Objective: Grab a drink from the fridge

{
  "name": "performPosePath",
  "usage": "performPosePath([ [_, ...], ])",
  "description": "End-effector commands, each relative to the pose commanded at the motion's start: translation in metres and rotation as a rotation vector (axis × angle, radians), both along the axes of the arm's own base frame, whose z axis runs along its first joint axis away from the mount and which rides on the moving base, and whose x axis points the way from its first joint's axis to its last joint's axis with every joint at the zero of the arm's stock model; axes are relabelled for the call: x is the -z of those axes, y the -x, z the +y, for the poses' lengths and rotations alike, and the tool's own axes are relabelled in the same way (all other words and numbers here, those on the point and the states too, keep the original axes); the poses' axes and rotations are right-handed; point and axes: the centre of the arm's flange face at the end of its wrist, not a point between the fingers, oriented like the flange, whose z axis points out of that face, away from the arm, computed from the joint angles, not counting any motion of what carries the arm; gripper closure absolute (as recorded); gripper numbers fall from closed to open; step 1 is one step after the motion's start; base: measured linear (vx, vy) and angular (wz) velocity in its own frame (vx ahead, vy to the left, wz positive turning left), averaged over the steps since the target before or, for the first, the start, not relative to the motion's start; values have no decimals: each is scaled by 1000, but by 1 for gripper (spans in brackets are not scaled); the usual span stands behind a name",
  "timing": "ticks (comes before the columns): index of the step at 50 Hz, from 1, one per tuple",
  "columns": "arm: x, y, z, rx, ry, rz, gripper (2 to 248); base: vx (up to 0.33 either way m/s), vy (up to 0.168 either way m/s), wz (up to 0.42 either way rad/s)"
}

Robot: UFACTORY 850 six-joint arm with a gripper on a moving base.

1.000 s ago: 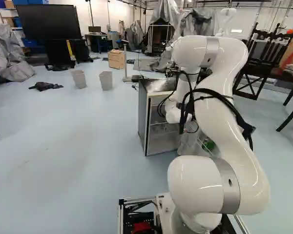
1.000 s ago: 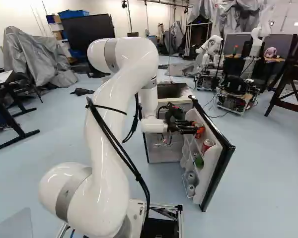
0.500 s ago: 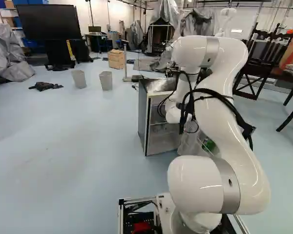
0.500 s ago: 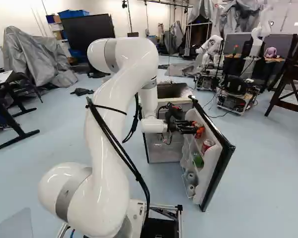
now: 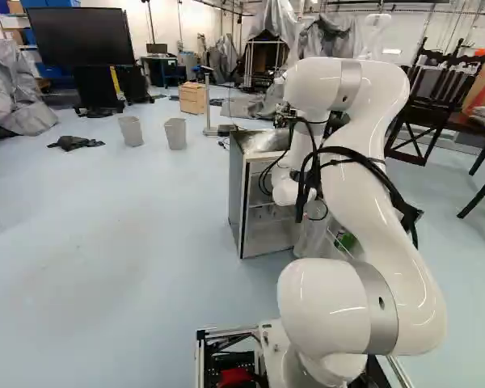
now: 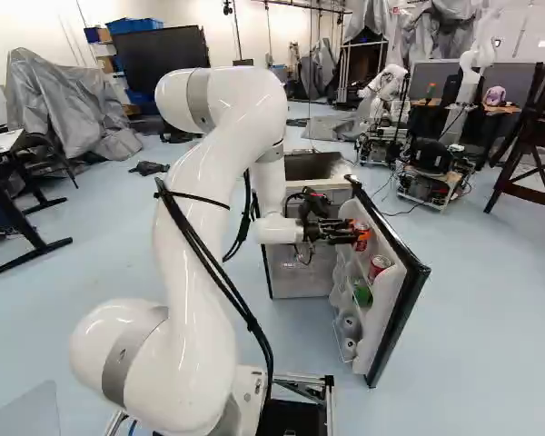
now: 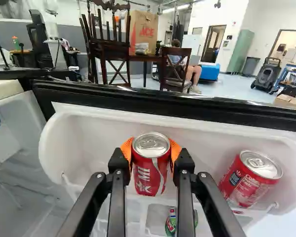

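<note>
Bright, even light comes from ceiling lights (image 7: 175, 7); glare streaks the glossy arm (image 5: 376, 202), and soft shadows mark the floor (image 5: 105, 242).

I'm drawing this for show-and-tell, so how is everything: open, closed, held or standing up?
Fridge door: open
Claw: closed on a red can
That red can: held, looks unopened
Other red can: in the door shelf, looks unopened
Green can: lower in the door, can't tell if opened
Two bins: upright
Big screen: dark
</note>
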Motion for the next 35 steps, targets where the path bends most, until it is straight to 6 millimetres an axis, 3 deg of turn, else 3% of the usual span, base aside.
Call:
performPosePath([
  [35, -13, 4, 15, -49, 121, -25, 154, 0, 0, 0],
])
